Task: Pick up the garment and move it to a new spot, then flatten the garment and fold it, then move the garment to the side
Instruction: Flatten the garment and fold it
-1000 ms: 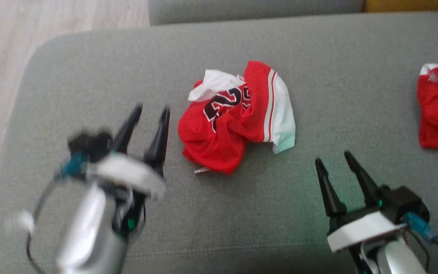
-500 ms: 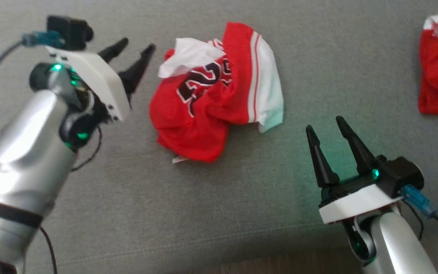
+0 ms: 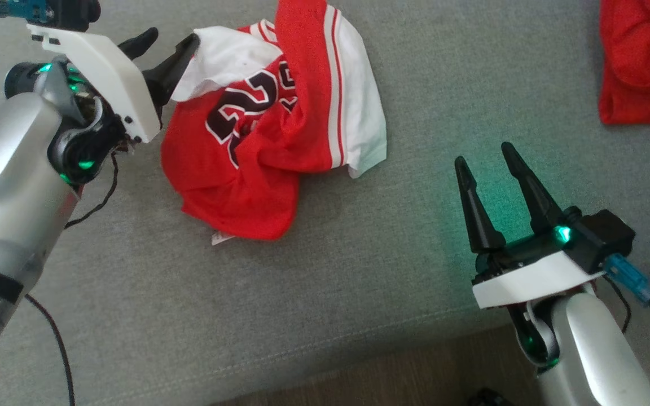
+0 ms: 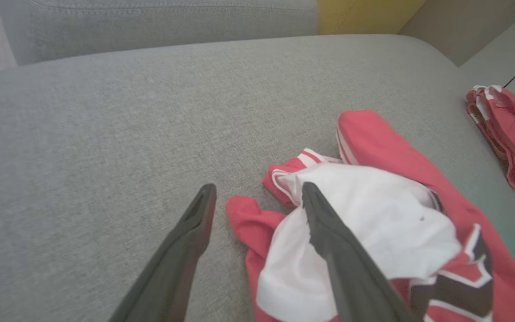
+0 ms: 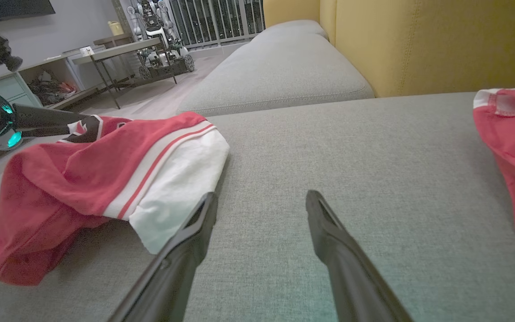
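The garment [image 3: 268, 141] lies crumpled on the grey woven sofa [image 3: 359, 270]: soft red cloth, a white panel with red stripes, dark numerals edged in white. At the garment's upper left edge sits the left gripper [image 3: 171, 39], jaws spread wide, one finger over the white flap and the other beside it, nothing pinched. Well off the garment's lower right corner the right gripper [image 3: 484, 155] hovers wide open and empty. Far to the garment's right, another red cloth [image 3: 641, 67] lies bunched up.

light: soft, even | focus: sharp | wrist edges: wide-angle curved
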Robot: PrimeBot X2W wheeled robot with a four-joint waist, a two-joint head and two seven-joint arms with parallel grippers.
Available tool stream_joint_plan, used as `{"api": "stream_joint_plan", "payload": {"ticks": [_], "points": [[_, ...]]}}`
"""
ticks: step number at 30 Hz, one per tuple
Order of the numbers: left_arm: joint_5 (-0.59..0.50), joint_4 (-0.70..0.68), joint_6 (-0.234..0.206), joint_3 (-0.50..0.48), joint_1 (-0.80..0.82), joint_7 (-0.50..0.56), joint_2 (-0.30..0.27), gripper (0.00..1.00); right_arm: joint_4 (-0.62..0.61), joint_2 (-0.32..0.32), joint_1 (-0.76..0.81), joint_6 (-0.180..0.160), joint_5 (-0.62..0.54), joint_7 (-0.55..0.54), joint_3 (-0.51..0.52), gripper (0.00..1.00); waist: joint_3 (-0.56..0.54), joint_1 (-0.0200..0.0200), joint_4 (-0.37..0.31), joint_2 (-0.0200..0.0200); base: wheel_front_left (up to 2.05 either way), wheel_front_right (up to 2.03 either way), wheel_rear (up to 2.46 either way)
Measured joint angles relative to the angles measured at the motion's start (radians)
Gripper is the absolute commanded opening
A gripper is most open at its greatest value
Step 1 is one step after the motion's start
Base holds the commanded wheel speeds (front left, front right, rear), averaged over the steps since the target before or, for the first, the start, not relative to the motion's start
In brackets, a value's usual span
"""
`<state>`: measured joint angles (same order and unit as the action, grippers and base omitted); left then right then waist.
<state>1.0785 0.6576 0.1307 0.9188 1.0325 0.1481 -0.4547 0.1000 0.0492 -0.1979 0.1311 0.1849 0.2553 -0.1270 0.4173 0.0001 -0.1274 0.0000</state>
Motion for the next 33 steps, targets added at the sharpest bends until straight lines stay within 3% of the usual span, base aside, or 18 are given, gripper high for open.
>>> {"api": "stream_joint_plan", "payload": {"ticks": [11,12,14,18,23,26,33], "points": [[0.172,-0.065,0.000,0.116,0.045,0.041,-0.027,1.00,-0.010,0.000,-0.030,0.000,0.009,0.000,0.000,1.00,0.063,0.0000,-0.021,0.0000,0.00,0.00,0.00],[0.195,-0.086,0.000,0.126,0.045,0.046,-0.031,0.78,-0.010,0.000,-0.032,0.000,0.012,0.000,0.001,1.00,0.065,0.0000,-0.022,0.0000,0.00,0.00,0.00],[0.224,-0.132,0.000,0.146,0.045,0.045,-0.040,0.00,-0.009,0.000,-0.041,0.000,0.014,0.000,0.002,1.00,0.066,0.0000,-0.023,0.0000,0.00,0.00,0.00],[0.220,-0.187,0.000,0.202,0.069,-0.005,-0.074,0.00,-0.006,0.000,-0.044,0.000,0.031,0.000,0.001,1.00,0.056,0.0000,-0.027,0.0000,0.00,0.00,0.00],[0.171,-0.183,0.000,0.222,0.127,-0.195,-0.096,0.00,0.002,0.000,-0.043,0.000,0.046,0.000,-0.004,1.00,0.020,0.0000,-0.038,0.0000,0.00,0.00,0.00],[0.165,-0.157,0.000,0.220,0.170,-0.290,-0.085,0.00,0.007,0.000,-0.040,0.000,0.051,0.000,-0.005,1.00,-0.014,0.0000,-0.043,0.0000,0.00,0.00,0.00],[0.137,-0.118,0.000,0.202,0.276,-0.371,-0.019,0.00,0.016,0.000,-0.028,0.000,0.064,0.000,-0.007,1.00,-0.093,0.0000,-0.053,0.0000,0.00,0.00,0.00]]}}
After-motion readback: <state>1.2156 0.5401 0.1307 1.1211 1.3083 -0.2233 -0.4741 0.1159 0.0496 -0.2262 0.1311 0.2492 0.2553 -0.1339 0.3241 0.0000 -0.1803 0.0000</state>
